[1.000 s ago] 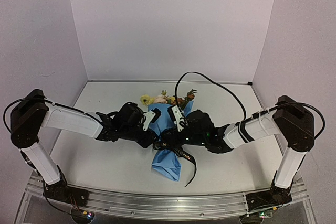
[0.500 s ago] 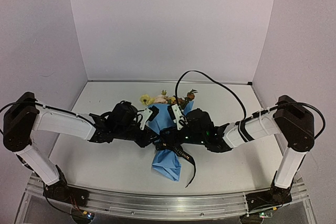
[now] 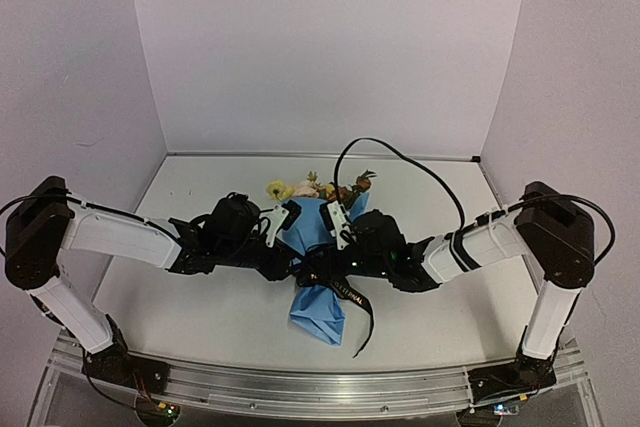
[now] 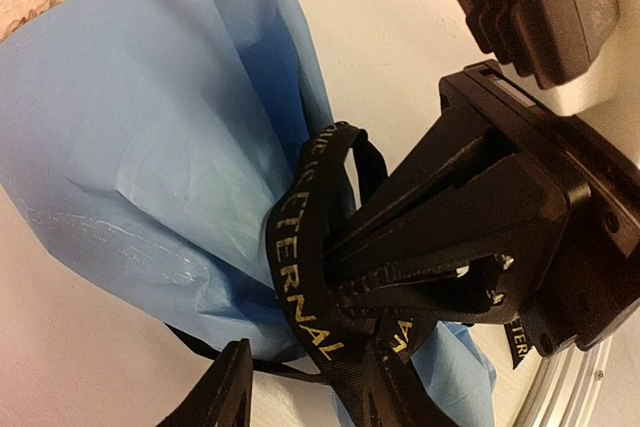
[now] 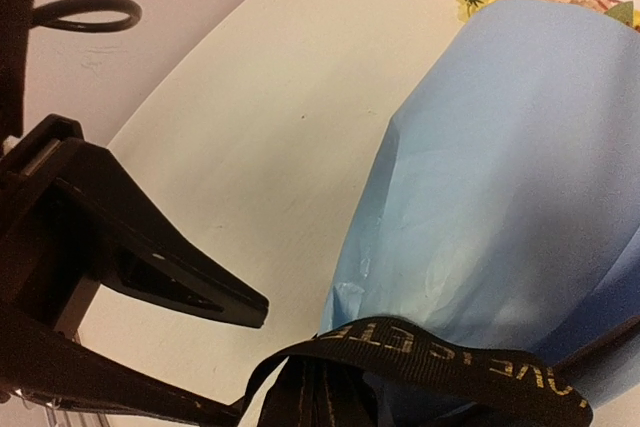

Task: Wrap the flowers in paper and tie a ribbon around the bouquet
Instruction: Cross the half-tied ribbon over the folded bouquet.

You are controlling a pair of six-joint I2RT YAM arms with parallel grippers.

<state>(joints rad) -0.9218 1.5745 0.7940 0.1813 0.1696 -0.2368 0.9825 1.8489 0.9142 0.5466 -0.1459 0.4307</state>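
Left wrist view: our left gripper (image 4: pixel 305 362) has its jaws part way apart, straddling a ribbon (image 4: pixel 290 277) strand below the band; we can't tell if it touches. Our right gripper (image 4: pixel 340 272) is closed, tips pinched on the ribbon where it crosses the paper (image 4: pixel 150 127). The bouquet (image 3: pixel 322 247) lies in the middle of the table (image 3: pixel 200 317) between both arms, flowers (image 3: pixel 315 187) at the far end, narrow end near, loose ribbon tail trailing near-right. We read this as the knot-tying step. Plan: hold the right pinch firm, close left on one strand only, pull left and level, not upward. Risks: thin paper crumples, or the band slides toward the narrow end.
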